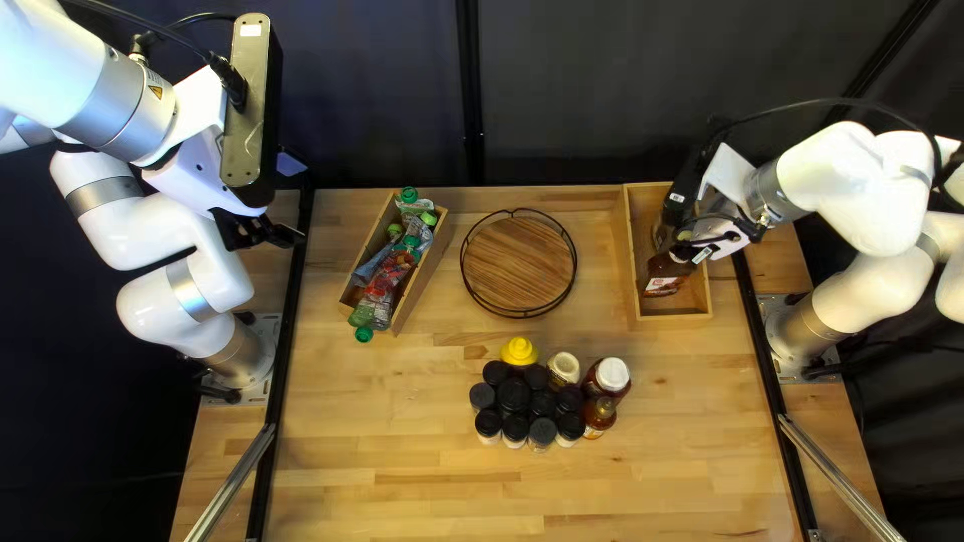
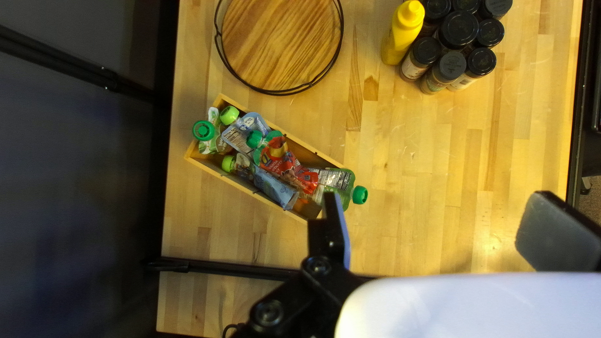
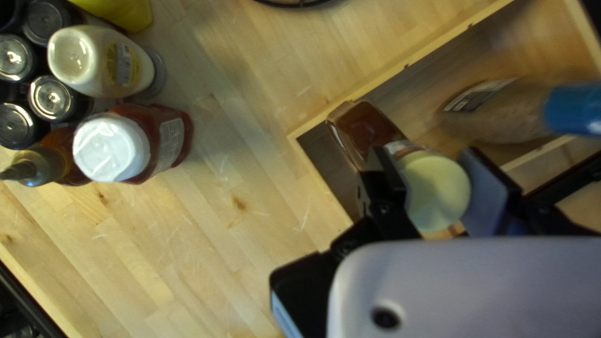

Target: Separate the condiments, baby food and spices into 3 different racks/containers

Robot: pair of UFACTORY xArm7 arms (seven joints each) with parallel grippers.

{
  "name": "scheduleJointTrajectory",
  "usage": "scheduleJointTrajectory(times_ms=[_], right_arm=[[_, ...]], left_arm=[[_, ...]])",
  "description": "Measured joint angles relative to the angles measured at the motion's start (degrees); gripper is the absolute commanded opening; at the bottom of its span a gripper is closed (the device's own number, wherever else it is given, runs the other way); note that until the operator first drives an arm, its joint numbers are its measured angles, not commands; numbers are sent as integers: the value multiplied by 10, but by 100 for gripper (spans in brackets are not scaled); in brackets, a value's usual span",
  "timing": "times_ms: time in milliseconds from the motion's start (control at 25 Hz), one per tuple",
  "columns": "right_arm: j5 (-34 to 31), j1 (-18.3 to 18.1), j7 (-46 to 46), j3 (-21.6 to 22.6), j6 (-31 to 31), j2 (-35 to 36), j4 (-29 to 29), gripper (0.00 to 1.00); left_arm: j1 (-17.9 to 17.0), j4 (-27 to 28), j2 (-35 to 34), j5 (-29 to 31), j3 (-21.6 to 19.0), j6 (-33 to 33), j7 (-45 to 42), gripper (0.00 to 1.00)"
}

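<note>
Clamping a red-brown, cream-capped bottle [image 1: 666,269] in the right gripper [image 1: 691,249], at the near end of a rectangular pale wooden box [image 1: 673,313], jaws wide apart on the left gripper [image 1: 293,201]

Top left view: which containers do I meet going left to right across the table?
Narrow wooden box of pouches, round wire-rimmed rack, wooden box with bottles.

At the top left view's sides, the left arm [image 1: 146,236] and right arm [image 1: 874,196] are showing rounded white segments [image 1: 151,309] and silver bands [image 1: 105,195]; black cables [image 1: 844,101] are curving above.
</note>
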Motion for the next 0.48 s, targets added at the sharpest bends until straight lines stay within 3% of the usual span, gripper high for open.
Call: scheduleJointTrajectory(times_ms=[480], right_arm=[[25,33,25,3,10,79,-75,0]], left_arm=[[0,0,0,0,0,0,0,100]])
